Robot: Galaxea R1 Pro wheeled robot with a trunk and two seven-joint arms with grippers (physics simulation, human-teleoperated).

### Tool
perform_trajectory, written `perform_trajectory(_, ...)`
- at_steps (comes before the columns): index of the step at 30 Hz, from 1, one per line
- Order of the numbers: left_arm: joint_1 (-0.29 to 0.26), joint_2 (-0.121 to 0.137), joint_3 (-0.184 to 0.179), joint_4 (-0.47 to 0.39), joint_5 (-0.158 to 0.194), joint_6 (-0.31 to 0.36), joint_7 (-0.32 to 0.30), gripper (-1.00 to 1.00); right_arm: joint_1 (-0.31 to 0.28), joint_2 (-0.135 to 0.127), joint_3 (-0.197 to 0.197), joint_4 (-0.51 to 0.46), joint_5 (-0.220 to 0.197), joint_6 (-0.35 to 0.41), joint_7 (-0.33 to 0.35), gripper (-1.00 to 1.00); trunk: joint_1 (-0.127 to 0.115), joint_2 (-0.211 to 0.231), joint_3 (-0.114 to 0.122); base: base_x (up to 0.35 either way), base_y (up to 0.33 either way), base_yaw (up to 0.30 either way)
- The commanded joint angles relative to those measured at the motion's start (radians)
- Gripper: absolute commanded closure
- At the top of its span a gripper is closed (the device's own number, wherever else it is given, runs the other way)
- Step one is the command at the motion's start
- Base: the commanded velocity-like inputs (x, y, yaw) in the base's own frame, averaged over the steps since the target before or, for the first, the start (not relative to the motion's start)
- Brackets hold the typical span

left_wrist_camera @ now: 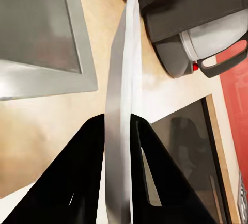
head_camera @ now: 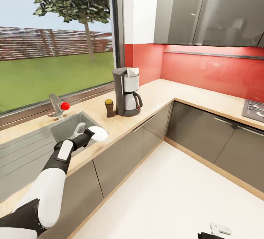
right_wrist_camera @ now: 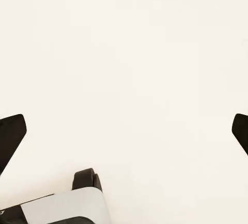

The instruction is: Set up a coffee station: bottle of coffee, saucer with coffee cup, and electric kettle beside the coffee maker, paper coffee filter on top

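Observation:
My left gripper is shut on the white saucer and holds it over the countertop, just right of the sink. In the left wrist view the saucer stands edge-on between the black fingers. The coffee maker stands on the counter further along, with the white paper coffee filter on top. The bottle of coffee stands right beside it. My right gripper hangs open over the floor. The coffee cup and electric kettle are out of view.
The steel sink and a tap with a red knob lie by the window. Grey cabinets run under the L-shaped counter. A hob sits at the far right. The cream floor is open.

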Motion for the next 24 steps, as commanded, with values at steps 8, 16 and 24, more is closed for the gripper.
perform_trajectory(8,-0.001,-0.010,0.007,-0.001,0.001,0.007,0.009,1.00,0.000,0.000,0.038,0.003,0.079,-0.004,-0.002,-1.00,0.001,-0.002,-0.002,0.203,-0.196,0.021)
perform_trajectory(16,0.000,-0.010,0.007,0.000,0.001,0.007,0.009,1.00,0.000,-0.001,0.039,0.003,0.083,-0.004,-0.003,-1.00,0.001,-0.002,-0.002,0.107,-0.249,0.000)
perform_trajectory(24,0.001,-0.010,0.007,-0.001,0.001,0.007,0.010,1.00,0.000,-0.001,0.040,0.002,0.084,-0.004,-0.004,-1.00,0.001,-0.002,-0.002,0.060,-0.268,0.018)
